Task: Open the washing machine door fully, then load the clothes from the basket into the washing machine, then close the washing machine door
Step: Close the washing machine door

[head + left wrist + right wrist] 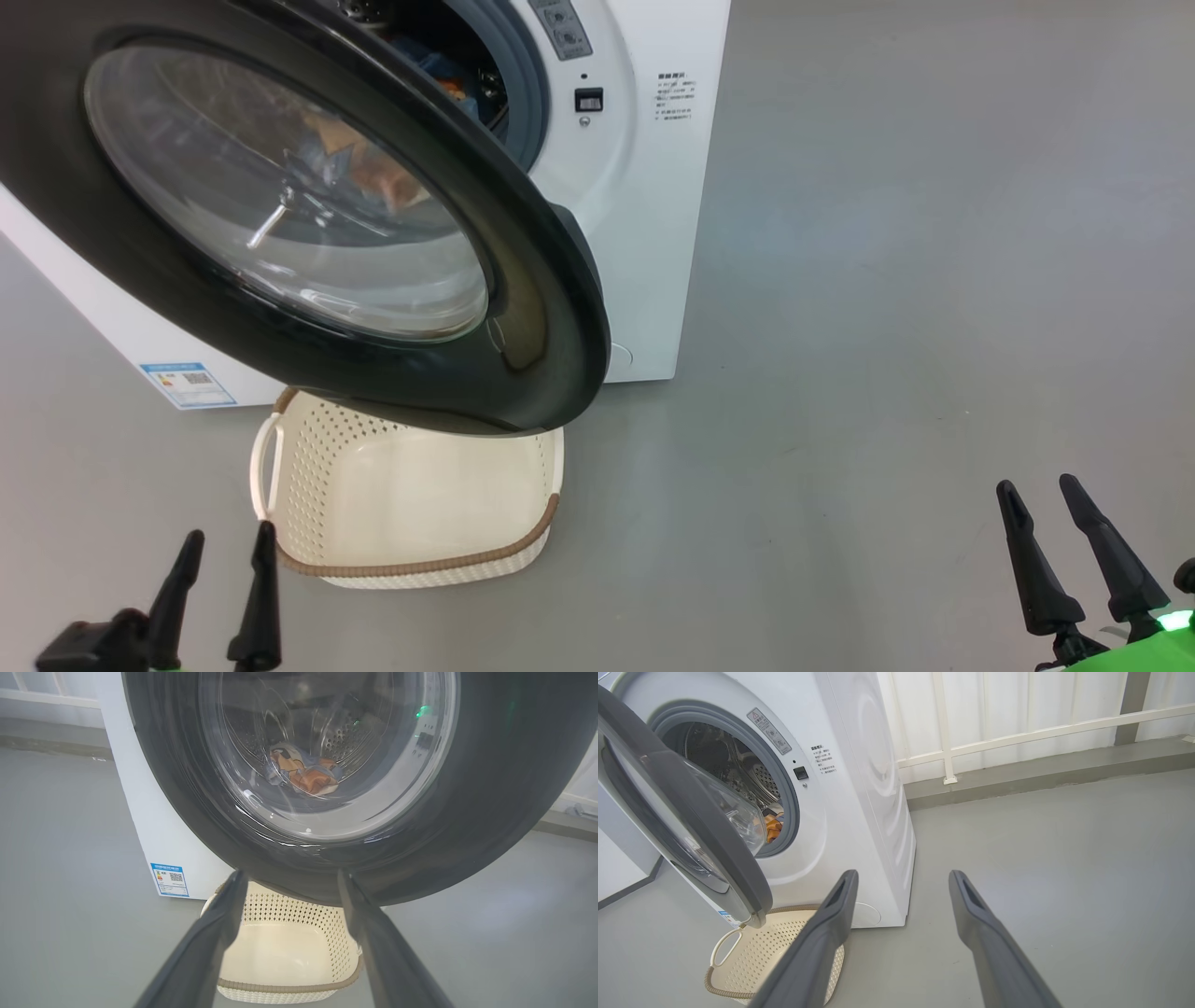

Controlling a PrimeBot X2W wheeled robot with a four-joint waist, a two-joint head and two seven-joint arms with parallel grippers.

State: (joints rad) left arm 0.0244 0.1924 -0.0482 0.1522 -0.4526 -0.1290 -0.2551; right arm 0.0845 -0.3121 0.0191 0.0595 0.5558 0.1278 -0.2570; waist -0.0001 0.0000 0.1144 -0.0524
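The left fingers (177,588) and right fingers (1032,560) stand spread wide, holding nothing. The basket (308,457) sits on the floor (887,327) beneath the partly open washing machine door (523,308). The clothes (773,828) lie inside the washing machine (653,233) drum (759,777).

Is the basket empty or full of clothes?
Empty. The basket shows a bare cream bottom; the clothes lie inside the washing machine.
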